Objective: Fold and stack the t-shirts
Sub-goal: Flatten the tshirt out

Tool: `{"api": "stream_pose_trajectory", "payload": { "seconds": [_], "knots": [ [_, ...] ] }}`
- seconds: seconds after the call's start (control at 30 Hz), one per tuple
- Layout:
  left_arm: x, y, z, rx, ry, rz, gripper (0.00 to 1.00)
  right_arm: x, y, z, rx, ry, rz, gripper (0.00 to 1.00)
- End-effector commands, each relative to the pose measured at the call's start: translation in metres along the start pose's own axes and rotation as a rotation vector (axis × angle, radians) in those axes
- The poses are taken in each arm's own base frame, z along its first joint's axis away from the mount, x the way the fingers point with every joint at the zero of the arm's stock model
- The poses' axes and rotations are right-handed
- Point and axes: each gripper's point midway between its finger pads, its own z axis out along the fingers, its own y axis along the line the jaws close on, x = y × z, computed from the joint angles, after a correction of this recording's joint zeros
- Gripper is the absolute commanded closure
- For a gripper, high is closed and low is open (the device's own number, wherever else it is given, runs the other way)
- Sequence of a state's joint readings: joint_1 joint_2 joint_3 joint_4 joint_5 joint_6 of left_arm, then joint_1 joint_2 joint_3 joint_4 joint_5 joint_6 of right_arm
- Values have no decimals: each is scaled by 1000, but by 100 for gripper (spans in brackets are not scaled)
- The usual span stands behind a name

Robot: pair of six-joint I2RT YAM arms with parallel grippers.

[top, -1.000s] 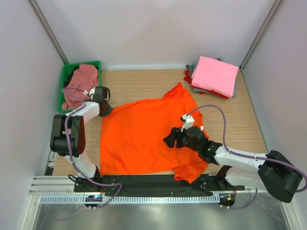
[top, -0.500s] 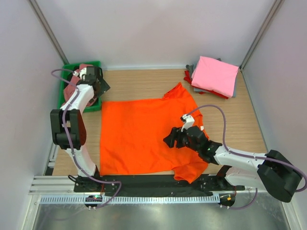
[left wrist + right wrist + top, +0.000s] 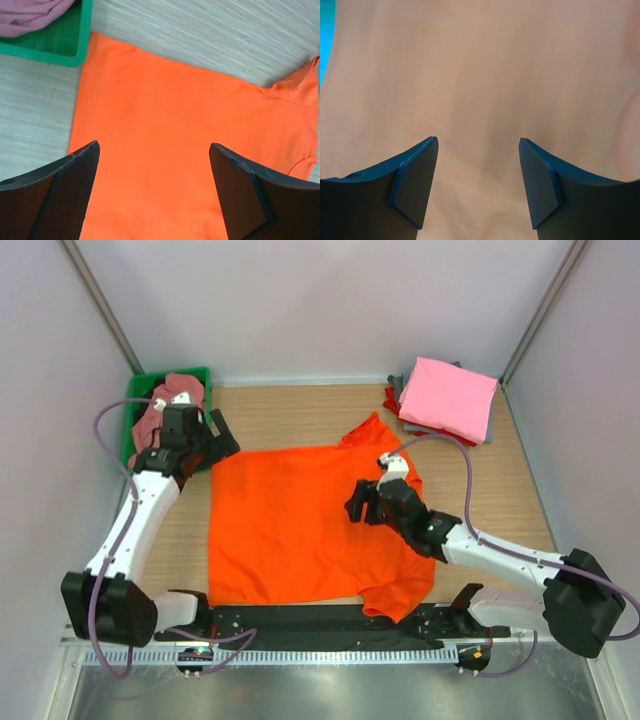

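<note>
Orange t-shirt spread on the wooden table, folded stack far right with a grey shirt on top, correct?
No: the top external view shows a pink folded shirt on top; the grey shirt lies beneath. The bright orange cloth t-shirt is spread on the wooden table.

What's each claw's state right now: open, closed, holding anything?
Left claw: open, holding nothing, over the orange shirt.
Right claw: open, holding nothing, close over the same shirt.

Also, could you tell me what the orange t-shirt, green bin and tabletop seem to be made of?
Orange t-shirt: soft matte cloth, probably cotton; it lies limp with shallow wrinkles.
Green bin: smooth moulded plastic, by its rounded rim.
Tabletop: pale wood or wood-look laminate, showing fine grain streaks.
</note>
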State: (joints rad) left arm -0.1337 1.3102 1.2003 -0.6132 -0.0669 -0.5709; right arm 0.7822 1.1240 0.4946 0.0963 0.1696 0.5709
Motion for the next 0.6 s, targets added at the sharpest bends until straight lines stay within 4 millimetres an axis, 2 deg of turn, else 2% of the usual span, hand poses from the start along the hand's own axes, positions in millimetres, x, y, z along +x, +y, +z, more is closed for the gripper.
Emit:
{"api": "stream_pose_trajectory", "payload": {
  "seconds": [0.0,0.03,0.07,0.1,0.13,0.17,0.2,0.27,0.3,0.37,0.4,0.47,0.5,0.53,0.57],
  "knots": [
    [41,25,-5,-40,77,-2,9,-70,-25,-5,300,-127,-75,28],
    [47,27,-4,-41,86,-10,9,-99,-22,-7,340,-181,-69,27],
    [61,34,1,-62,113,-23,9,-98,-32,3,407,-151,-88,27],
    [65,32,5,-48,119,-51,9,-99,-43,5,460,-117,-96,27],
    [69,31,9,-36,125,-58,10,-122,-45,11,461,-120,-61,27],
    [74,30,18,-25,129,-66,11,-112,-59,30,498,-50,-62,27],
    [75,27,22,-16,135,-82,12,-127,-57,35,496,-41,-60,28],
    [79,22,35,-17,154,-84,14,-132,-67,52,509,9,-63,30],
    [81,16,37,5,173,-96,15,-134,-70,68,518,37,-72,31],
    [86,5,47,29,197,-94,16,-138,-73,83,501,68,-85,32],
    [87,2,50,31,200,-92,16,-137,-75,98,506,87,-88,35],
    [88,-2,55,36,201,-88,17,-136,-78,112,501,108,-93,39],
    [91,-1,61,29,212,-89,17,-145,-76,119,492,93,-90,40],
    [90,-2,64,29,206,-88,17,-135,-82,131,499,124,-100,42],
    [91,-1,67,23,212,-86,17,-134,-84,137,500,130,-101,43]
  ]
}}
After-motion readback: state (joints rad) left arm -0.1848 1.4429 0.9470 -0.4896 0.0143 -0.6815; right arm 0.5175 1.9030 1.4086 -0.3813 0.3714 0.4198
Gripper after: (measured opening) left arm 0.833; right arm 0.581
